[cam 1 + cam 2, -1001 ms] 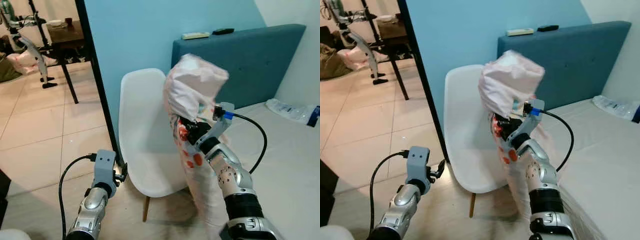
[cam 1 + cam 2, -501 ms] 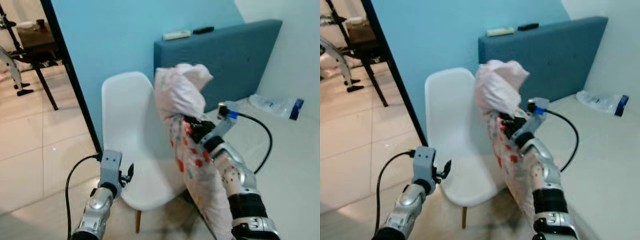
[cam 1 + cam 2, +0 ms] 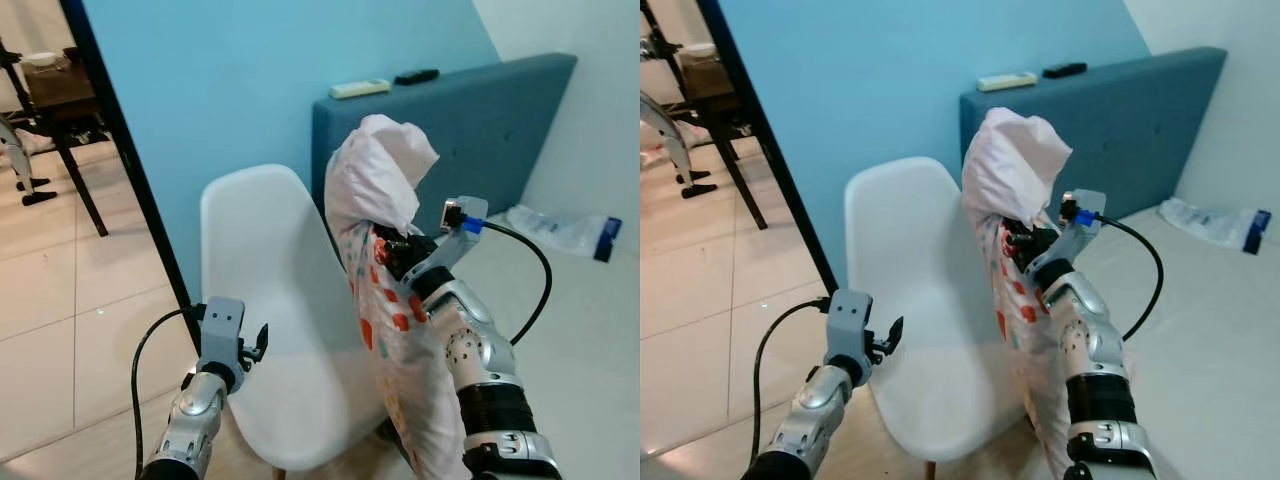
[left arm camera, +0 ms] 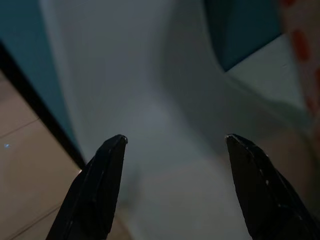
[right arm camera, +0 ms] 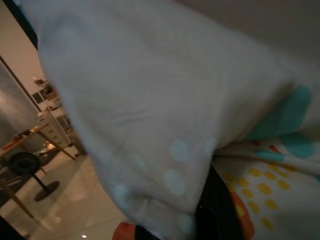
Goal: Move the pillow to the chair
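A long white pillow (image 3: 385, 210) with red, orange and teal spots hangs upright just right of the white shell chair (image 3: 270, 290), its top flopped over. My right gripper (image 3: 392, 252) is shut on the pillow about a third of the way down; in the right wrist view the pillow cloth (image 5: 150, 115) covers the fingers. My left gripper (image 3: 252, 345) is low at the chair's left edge, open and holding nothing. Its two black fingertips (image 4: 107, 165) stand apart over the chair seat (image 4: 170, 165) in the left wrist view.
A blue wall (image 3: 250, 90) stands behind the chair, with a black door frame (image 3: 130, 180) to its left. A teal headboard (image 3: 500, 120) bears two remotes (image 3: 362, 88). The white bed (image 3: 590, 330) lies at the right with a plastic packet (image 3: 565, 228). Tiled floor (image 3: 60, 290) lies at the left.
The camera has swung right and come closer to the chair. My right gripper still holds the pillow, now slightly higher beside the chair back. The left gripper stays near the seat's left edge.
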`<state>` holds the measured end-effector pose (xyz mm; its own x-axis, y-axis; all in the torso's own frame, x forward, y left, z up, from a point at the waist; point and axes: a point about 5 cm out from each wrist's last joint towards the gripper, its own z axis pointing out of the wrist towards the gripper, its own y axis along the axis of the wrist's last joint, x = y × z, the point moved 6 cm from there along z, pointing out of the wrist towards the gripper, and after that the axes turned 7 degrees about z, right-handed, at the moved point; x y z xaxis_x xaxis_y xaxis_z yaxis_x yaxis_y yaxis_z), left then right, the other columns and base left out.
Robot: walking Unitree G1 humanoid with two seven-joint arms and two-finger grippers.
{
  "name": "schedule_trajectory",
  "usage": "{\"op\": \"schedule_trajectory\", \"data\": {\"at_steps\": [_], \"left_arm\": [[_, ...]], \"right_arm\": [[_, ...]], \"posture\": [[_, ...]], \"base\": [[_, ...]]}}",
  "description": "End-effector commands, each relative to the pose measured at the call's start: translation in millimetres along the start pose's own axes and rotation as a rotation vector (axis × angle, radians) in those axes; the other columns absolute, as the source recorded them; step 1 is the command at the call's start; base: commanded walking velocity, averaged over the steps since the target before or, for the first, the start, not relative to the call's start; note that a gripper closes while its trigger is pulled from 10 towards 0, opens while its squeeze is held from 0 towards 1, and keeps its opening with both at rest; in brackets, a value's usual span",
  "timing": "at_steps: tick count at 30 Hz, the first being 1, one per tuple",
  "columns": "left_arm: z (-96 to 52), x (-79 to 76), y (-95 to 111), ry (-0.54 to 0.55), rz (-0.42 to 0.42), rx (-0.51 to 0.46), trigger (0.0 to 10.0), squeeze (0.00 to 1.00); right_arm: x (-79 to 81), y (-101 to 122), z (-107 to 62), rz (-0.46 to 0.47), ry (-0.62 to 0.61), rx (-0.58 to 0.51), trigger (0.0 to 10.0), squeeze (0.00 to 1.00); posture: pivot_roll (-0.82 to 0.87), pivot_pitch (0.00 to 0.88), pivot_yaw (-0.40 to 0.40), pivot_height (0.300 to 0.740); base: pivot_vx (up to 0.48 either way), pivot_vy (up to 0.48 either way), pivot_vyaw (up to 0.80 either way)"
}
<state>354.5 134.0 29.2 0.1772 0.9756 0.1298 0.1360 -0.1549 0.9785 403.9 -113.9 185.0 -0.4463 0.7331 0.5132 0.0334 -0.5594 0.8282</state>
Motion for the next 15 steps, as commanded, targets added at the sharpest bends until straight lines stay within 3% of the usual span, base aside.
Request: {"op": "schedule_trajectory", "data": {"at_steps": [1, 5, 10, 12, 13, 15], "left_arm": [[-1.1, 0.9, -1.6, 0.002, 0.004, 0.006, 10.0, 0.0], [-1.4, 0.4, -2.0, 0.001, 0.005, 0.006, 10.0, 0.0], [-1.7, -0.9, -3.9, 0.003, -0.007, 0.014, 10.0, 0.0], [-1.6, -3.0, -4.0, -0.002, -0.002, 0.015, 10.0, 0.0], [-1.6, -3.0, -4.0, -0.002, -0.002, 0.015, 10.0, 0.0], [-1.8, -4.5, -4.1, -0.005, 0.001, 0.016, 10.0, 0.0]], "right_arm": [[10.2, 15.5, 5.3, -0.021, 0.04, -0.057, 10.0, 0.0], [12.4, 20.3, 7.5, -0.022, 0.044, -0.07, 10.0, 0.0], [29.0, 20.5, 15.6, -0.091, 0.117, -0.04, 10.0, 0.0], [54.8, 22.1, 25.3, -0.095, 0.215, -0.037, 10.0, 0.0], [54.8, 22.1, 25.3, -0.095, 0.215, -0.037, 10.0, 0.0], [82.6, 31.7, 35.2, -0.071, 0.31, -0.063, 10.0, 0.0]], "posture": [[0.03, 0.0, -0.002, 0.74], [0.02, 0.0, -0.002, 0.74], [0.02, 0.0, 0.003, 0.74], [0.02, 0.0, 0.005, 0.74], [0.02, 0.0, 0.005, 0.74], [0.02, 0.005, 0.006, 0.74]], "base": [[0.349, 0.0, 0.0], [0.339, 0.0, 0.0], [0.0, 0.0, 0.0], [0.0, 0.0, 0.0], [0.0, 0.0, 0.0], [0.0, 0.0, 0.0]]}}
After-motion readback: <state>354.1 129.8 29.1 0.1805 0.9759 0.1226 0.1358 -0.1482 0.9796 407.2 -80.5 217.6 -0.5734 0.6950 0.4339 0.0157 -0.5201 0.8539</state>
